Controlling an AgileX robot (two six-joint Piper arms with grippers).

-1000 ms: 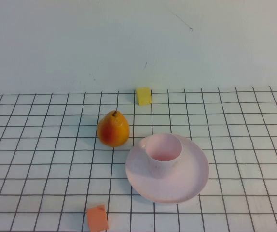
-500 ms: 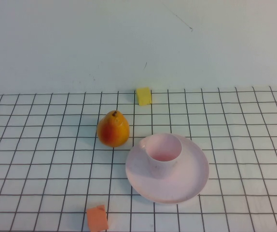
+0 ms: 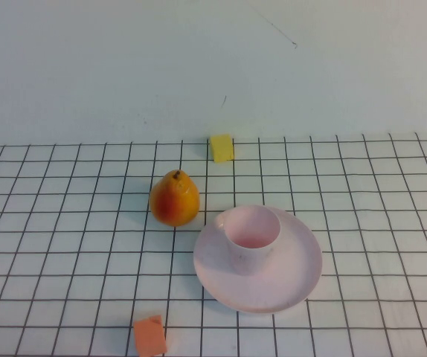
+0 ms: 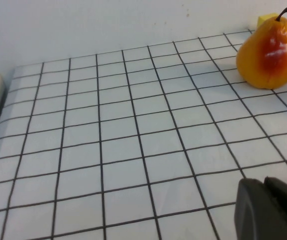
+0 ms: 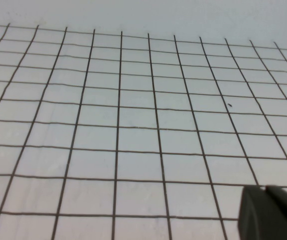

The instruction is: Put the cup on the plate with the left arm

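The pale pink cup [image 3: 251, 236] stands upright on the left part of the large pale pink plate [image 3: 295, 275], just right of the table's middle. Nothing holds it. A dark sliver at the bottom left corner of the high view is the only sign of my left arm there. In the left wrist view my left gripper [image 4: 264, 182] is shut and empty, low over the grid cloth, well short of the pear [image 4: 268, 52]. My right gripper [image 5: 264, 189] is shut and empty over bare grid cloth, and it does not show in the high view.
An orange-yellow pear [image 3: 174, 198] stands just left of and behind the plate. A yellow block [image 3: 222, 147] sits at the back by the wall. An orange block [image 3: 149, 335] lies near the front edge. A white wall bounds the back.
The cup, plate and pear have not moved. A dark bit of the left arm came into the bottom left corner half a second ago and now sits slightly lower.
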